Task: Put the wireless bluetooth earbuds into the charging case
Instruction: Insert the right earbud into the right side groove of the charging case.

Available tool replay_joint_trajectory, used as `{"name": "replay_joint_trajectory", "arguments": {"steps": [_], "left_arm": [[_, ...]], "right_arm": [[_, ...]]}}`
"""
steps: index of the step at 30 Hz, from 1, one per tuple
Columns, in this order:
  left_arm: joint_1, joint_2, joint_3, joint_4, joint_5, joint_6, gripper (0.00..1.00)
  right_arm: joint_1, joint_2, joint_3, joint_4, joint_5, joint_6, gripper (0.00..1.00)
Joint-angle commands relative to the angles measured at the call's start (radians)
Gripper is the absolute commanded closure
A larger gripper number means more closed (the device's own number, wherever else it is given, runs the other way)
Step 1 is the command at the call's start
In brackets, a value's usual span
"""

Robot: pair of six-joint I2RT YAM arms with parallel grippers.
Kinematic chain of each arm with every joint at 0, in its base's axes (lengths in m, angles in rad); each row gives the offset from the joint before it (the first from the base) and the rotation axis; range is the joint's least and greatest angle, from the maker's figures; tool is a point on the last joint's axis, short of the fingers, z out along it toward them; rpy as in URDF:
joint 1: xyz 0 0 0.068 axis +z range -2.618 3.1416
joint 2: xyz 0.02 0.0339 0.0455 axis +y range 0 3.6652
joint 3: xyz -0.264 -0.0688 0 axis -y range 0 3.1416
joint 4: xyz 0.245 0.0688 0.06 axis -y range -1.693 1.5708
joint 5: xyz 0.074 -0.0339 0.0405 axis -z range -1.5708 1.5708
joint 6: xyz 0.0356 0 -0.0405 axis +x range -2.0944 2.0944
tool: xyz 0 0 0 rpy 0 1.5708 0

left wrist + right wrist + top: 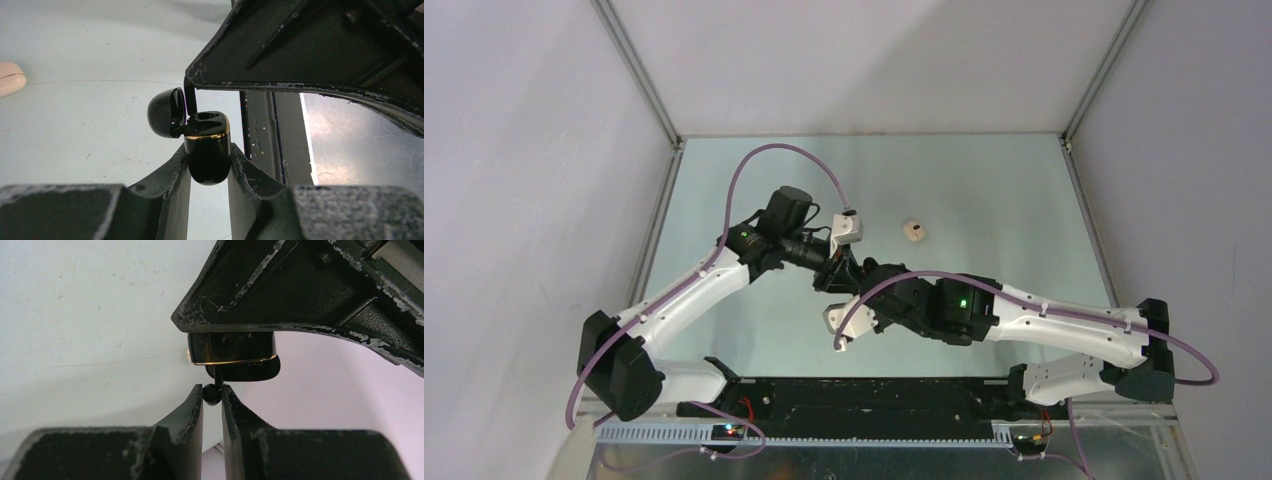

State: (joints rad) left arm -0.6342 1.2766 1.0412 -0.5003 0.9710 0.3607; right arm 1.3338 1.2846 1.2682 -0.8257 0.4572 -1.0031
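My left gripper (209, 151) is shut on a black charging case (207, 150) with a gold rim, held above the table with its lid (162, 112) open to the left. My right gripper (212, 391) is shut on the round head of a black earbud (212, 394). The earbud's stem (190, 100) points into the case's opening; in the right wrist view the case (232, 352) is just beyond my fingertips. In the top view both grippers meet at mid-table, left (832, 268) and right (856, 277). The other earbuds are out of view.
A small closed white case (914, 231) lies on the green table behind and to the right of the grippers; it also shows at the left edge of the left wrist view (10, 77). Grey walls enclose the table (1004, 190).
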Motion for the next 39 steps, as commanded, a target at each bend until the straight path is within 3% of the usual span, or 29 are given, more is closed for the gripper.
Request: {"name": "replay_joint_trajectory", "arguments": {"steps": [1, 18, 39], "left_arm": [[0.002, -0.001, -0.003, 0.062, 0.011, -0.026, 1.0], [0.002, -0.01, -0.006, 0.067, 0.02, -0.028, 1.0], [0.005, -0.068, -0.01, -0.096, 0.184, 0.201, 1.0]], "right_arm": [[0.02, 0.005, 0.044, 0.028, -0.006, 0.0, 0.95], [0.033, 0.015, 0.086, -0.016, -0.113, 0.049, 0.96], [-0.064, -0.05, 0.1, -0.024, -0.266, 0.069, 0.96]]}}
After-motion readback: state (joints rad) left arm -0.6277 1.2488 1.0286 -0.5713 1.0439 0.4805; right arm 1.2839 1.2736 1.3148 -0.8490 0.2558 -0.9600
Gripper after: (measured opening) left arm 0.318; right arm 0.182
